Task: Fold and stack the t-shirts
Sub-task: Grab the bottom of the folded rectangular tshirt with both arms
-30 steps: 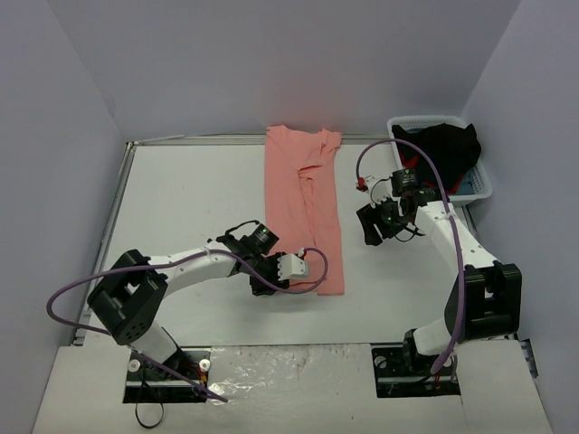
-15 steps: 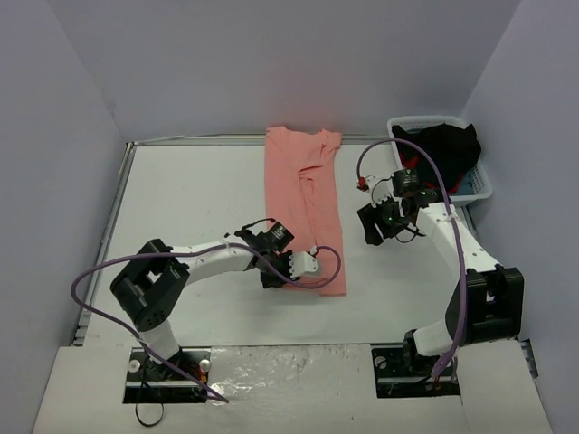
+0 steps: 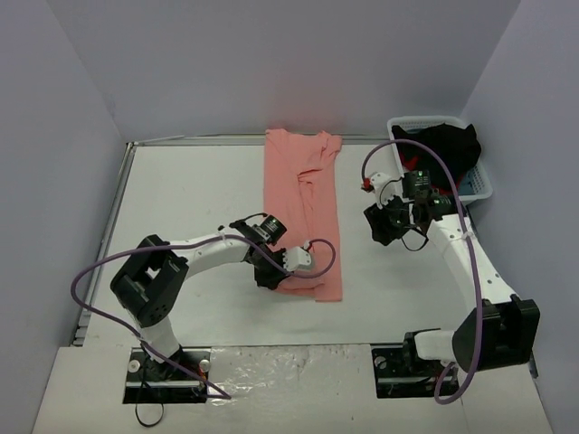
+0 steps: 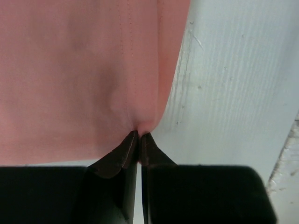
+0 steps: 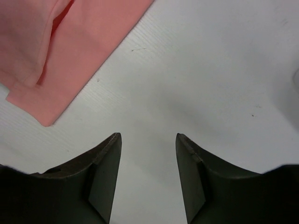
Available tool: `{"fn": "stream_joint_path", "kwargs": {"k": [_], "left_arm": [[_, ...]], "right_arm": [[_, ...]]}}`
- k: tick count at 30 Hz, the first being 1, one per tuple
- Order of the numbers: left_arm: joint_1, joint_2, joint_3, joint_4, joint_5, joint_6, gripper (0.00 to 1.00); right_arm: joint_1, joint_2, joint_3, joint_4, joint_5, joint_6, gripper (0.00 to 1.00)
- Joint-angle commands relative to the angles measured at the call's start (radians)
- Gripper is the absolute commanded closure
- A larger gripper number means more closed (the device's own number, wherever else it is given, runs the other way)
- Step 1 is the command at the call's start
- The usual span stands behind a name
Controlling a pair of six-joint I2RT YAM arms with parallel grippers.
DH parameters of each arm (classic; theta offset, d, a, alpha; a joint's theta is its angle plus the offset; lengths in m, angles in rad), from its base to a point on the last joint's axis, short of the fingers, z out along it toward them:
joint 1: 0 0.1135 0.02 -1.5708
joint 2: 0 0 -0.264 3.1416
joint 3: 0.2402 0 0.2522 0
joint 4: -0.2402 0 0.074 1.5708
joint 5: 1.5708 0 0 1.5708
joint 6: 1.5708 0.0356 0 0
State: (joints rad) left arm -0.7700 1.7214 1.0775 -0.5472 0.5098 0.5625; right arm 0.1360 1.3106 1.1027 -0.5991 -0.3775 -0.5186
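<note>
Left end effector (image 4: 138,136), wider a second ago, now pinches salmon-pink t-shirt (image 3: 303,190) hem: best lifted slowly, level; right end effector (image 5: 148,154) half-open, empty.

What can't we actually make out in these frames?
Left wrist view: how many cloth layers the left pincer pinches on the t-shirt; the closed tips cover the fold, and the frame edges cut off most of the shirt.
Top view: that pincer's tips at the hem, hidden under its own wrist.
Top view: what the dark cloth in the basket is; it is heaped and too small to tell.
Right wrist view: only a t-shirt corner shows, cut off at the top-left edge.
</note>
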Motion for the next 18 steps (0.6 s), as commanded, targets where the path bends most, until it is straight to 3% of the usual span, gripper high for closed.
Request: {"fn": "stream_joint_path", "kwargs": {"k": [1,8,18], "left_arm": [[0.067,0.009,0.065,-0.132,0.181,0.023,0.97],[0.141,0.052,0.165,-0.272,0.3,0.057,0.98],[0.21,0.148,0.209,-0.355,0.435,0.093,0.98]], "right_arm": [[-0.004,-0.091,-0.009,-0.044,-0.084,-0.076,0.56],[0.05,-0.125,-0.055,-0.136,-0.199,-0.259,0.57],[0.341,0.005,-0.081,-0.131,-0.005,-0.258,0.56]]}}
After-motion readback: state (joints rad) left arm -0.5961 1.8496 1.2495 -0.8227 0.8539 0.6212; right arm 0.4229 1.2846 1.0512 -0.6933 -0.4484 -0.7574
